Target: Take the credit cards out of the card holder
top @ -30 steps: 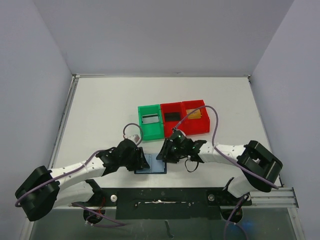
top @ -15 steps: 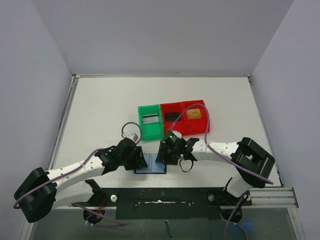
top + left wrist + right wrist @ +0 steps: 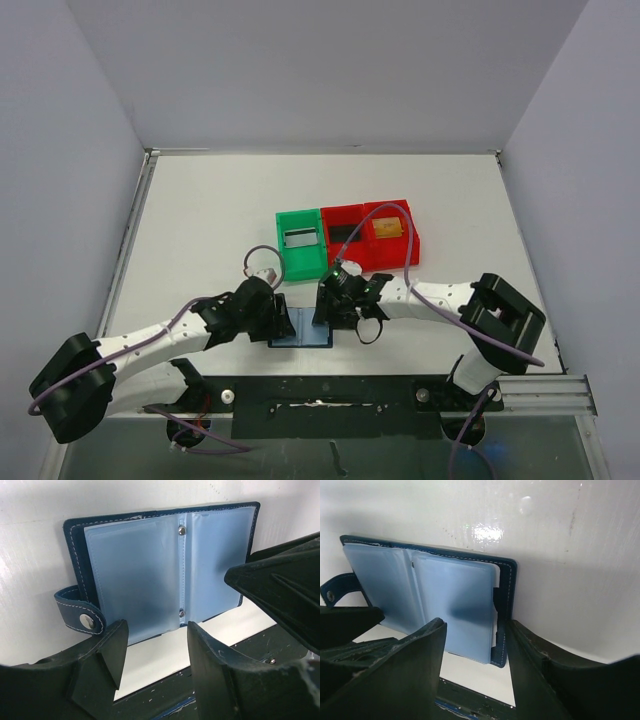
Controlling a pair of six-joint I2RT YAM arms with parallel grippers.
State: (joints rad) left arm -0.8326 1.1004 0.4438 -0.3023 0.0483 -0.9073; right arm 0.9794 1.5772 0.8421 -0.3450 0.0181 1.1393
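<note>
The holder (image 3: 135, 570) lies open and flat on the desk (image 3: 200, 220), close to the near edge; its strap (image 3: 80, 615) sticks out on its left side. The left hand (image 3: 155, 635) sits at the holder's left side; its fingers are apart and it holds nothing. The right hand (image 3: 476, 630) sits at the holder's right side; its fingers are apart too, and the holder's right edge lies in the gap, but it does not look like a grip. I see no card in the clear pockets; one may hide behind a page, I cannot tell. Behind the holder stand a green bin (image 3: 300, 266) and two red bins (image 3: 347, 256); cards (image 3: 388, 228) lie in them.

Here is what could go wrong. The two hands are very near each other over the holder, so they could bump. If a hand pinches a thin page and not a card, the whole holder could lift or slide. The holder is close to the desk's near edge, so a push that way could knock it off. A nudge on the cover could flip it shut.
</note>
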